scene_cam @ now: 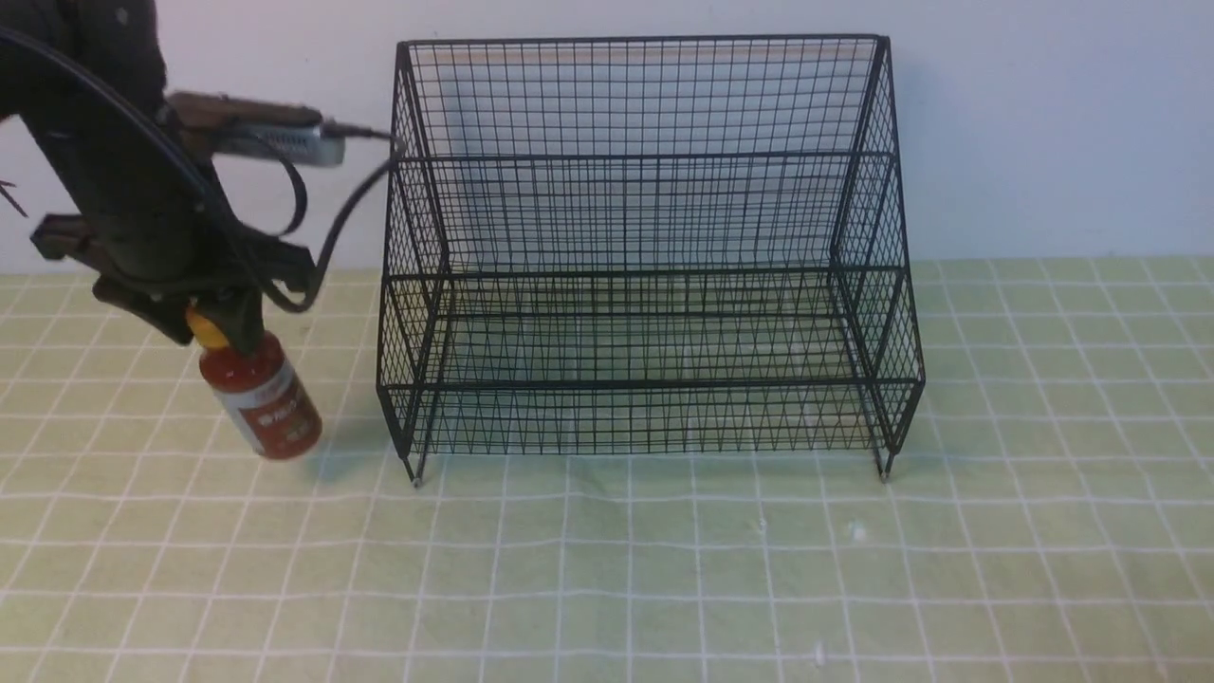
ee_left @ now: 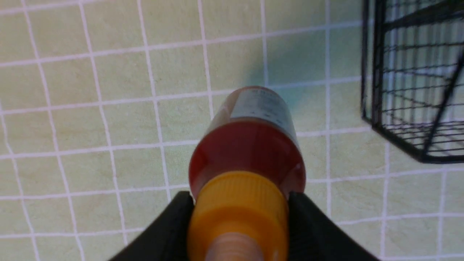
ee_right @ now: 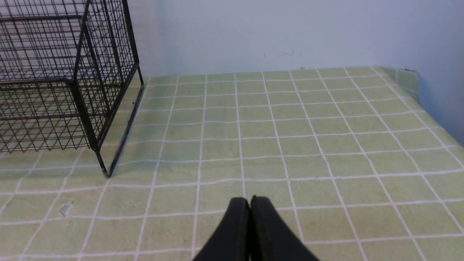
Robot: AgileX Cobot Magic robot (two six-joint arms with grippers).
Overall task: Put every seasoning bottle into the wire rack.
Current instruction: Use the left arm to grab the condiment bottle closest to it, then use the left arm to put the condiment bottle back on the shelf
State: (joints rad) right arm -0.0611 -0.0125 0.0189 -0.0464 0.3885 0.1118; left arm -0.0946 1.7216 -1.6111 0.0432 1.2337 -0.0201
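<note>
The seasoning bottle [scene_cam: 260,396], dark red sauce with a yellow-orange cap and white-and-red label, hangs tilted to the left of the wire rack [scene_cam: 645,256]. My left gripper [scene_cam: 211,327] is shut on its cap. Its base hangs clear of the cloth. In the left wrist view the bottle [ee_left: 250,145] sits between the black fingers [ee_left: 170,224], and the left gripper [ee_left: 239,217] clamps the cap. The rack's corner [ee_left: 413,90] is beside it. The rack is black, two-tiered and empty. My right gripper [ee_right: 249,203] is shut and empty, low over the cloth to the right of the rack [ee_right: 54,79].
A green tablecloth with a white grid [scene_cam: 664,569] covers the table. A pale wall stands behind the rack. The table's right edge [ee_right: 427,108] shows in the right wrist view. The left arm's cable [scene_cam: 351,190] hangs near the rack's left side.
</note>
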